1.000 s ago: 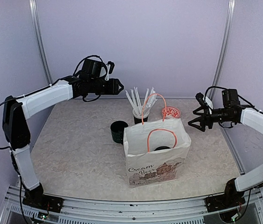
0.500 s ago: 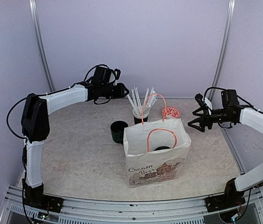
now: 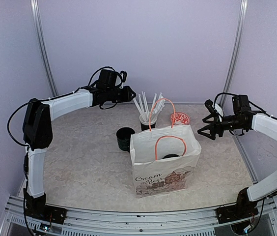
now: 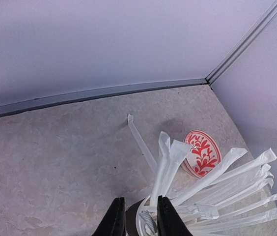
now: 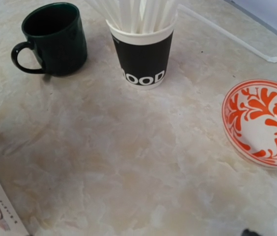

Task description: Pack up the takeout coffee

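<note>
Your left hand has swung in toward the straw cup at 12 o'clock, narrowing, gripping nothing; your right hand hangs spread. The takeout coffee seems bagged: its black lid shows inside the paper bag.

A black cup crammed with white wrapped straws stands past the middle of the marbled bench. A squat dark mug sits at its 8 o'clock, a red-patterned dish at its 3 o'clock. One loose straw lies flat near 12 o'clock.
</note>
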`<state>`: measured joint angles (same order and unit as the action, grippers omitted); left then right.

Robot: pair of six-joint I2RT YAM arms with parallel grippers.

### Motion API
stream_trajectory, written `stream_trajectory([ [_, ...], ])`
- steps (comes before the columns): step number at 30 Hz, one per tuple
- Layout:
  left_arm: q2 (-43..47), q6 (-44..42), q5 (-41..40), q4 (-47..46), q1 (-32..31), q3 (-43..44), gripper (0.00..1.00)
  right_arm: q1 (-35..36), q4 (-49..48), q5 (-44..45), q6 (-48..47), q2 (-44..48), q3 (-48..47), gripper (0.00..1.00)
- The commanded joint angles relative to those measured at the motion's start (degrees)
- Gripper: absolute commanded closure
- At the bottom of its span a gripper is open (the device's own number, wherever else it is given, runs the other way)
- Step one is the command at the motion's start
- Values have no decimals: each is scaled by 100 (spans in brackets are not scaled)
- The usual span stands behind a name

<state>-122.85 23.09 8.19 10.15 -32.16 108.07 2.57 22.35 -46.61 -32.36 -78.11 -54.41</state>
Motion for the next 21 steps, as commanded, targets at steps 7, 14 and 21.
stream_trajectory([
  [7,216,-54,32,-302,43,-24,88,55,68,12,-54,-28,-77,11],
  [14,338,-127,59,-298,28,-41,98,83,90,29,-60,-73,-89,11],
  [21,594,-188,10,-264,-33,1,99,99,92,36,-57,-56,-89,11],
])
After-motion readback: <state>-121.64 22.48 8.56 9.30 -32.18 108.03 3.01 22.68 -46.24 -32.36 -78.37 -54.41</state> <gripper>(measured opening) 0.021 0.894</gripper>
